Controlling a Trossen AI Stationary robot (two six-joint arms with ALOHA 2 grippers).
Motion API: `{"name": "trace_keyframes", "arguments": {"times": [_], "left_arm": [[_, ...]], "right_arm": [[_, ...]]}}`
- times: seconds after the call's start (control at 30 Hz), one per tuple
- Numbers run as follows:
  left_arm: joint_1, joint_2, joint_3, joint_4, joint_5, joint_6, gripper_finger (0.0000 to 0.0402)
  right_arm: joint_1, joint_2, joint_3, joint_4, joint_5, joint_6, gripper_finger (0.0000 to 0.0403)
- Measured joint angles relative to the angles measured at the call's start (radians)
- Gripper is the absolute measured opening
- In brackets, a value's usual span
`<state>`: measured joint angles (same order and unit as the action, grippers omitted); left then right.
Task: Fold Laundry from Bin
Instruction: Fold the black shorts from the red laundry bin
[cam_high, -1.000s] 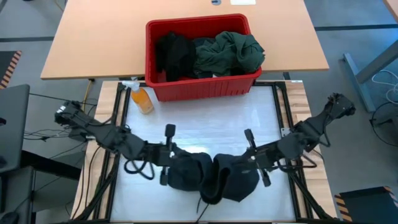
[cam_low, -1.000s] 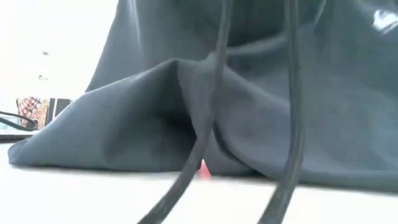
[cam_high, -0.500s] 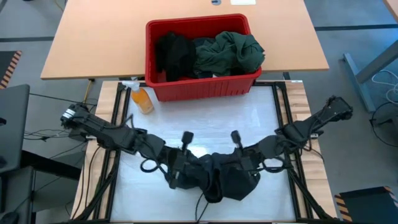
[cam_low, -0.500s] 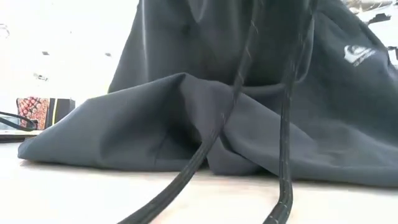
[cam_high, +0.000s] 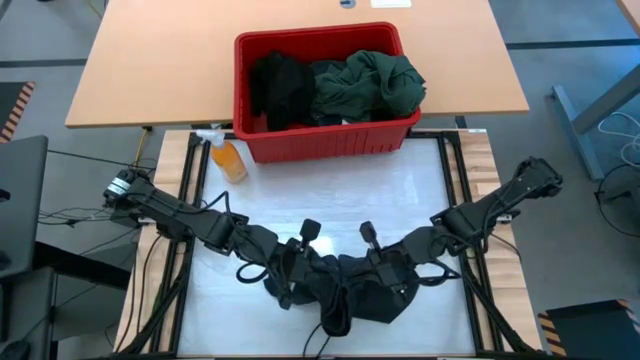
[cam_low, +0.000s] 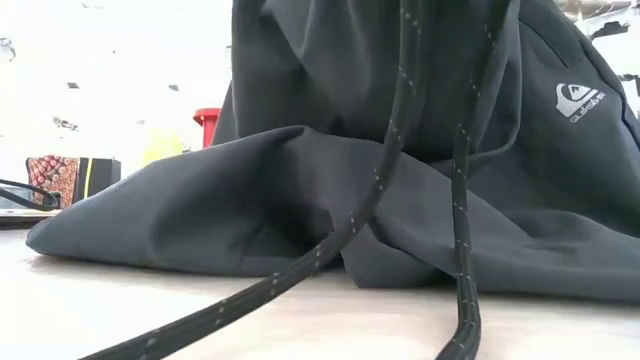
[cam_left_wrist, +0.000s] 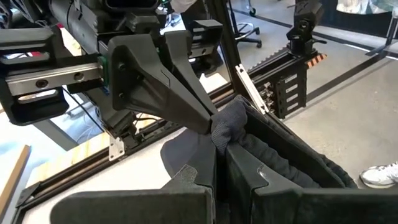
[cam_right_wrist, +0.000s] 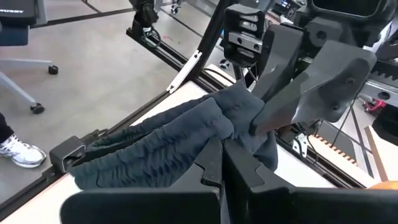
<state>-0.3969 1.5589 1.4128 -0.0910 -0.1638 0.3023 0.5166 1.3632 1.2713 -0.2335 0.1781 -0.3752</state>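
Observation:
A dark grey pair of shorts with a white logo and black drawstrings hangs bunched between my two grippers near the table's front edge. Its lower part lies on the white surface. My left gripper and right gripper stand almost fingertip to fingertip, both shut on the shorts. The red bin stands at the far side, holding black and dark green laundry. My left gripper pinches the gathered elastic waistband between its two fingers. It comes nearly level from the table's left. The cloth hangs slack below it, with its lower part on the table. My right gripper pinches the same ruched waistband between its two fingers, right beside the other gripper's fingertips. It comes nearly level from the table's right. The shorts sag below it onto the table.
An orange spray bottle stands at the bin's near left corner. A bare white surface lies between the bin and the grippers. A tan wooden table stands behind. A person's shoe shows on the floor beside the table.
Both grippers have moved toward each other, to the table's middle, and sunk a little, staying shut. The shorts, spread between them before, have been folded together into a narrower bunch, with more cloth resting on the table.

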Motion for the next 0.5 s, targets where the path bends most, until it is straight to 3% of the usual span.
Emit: {"name": "trace_keyframes", "arguments": {"times": [0.5], "left_arm": [[-0.007,0.033,0.0,0.066,0.002,0.006,0.0]], "right_arm": [[-0.004,0.0,0.0,0.034,0.003,-0.021,0.0024]]}}
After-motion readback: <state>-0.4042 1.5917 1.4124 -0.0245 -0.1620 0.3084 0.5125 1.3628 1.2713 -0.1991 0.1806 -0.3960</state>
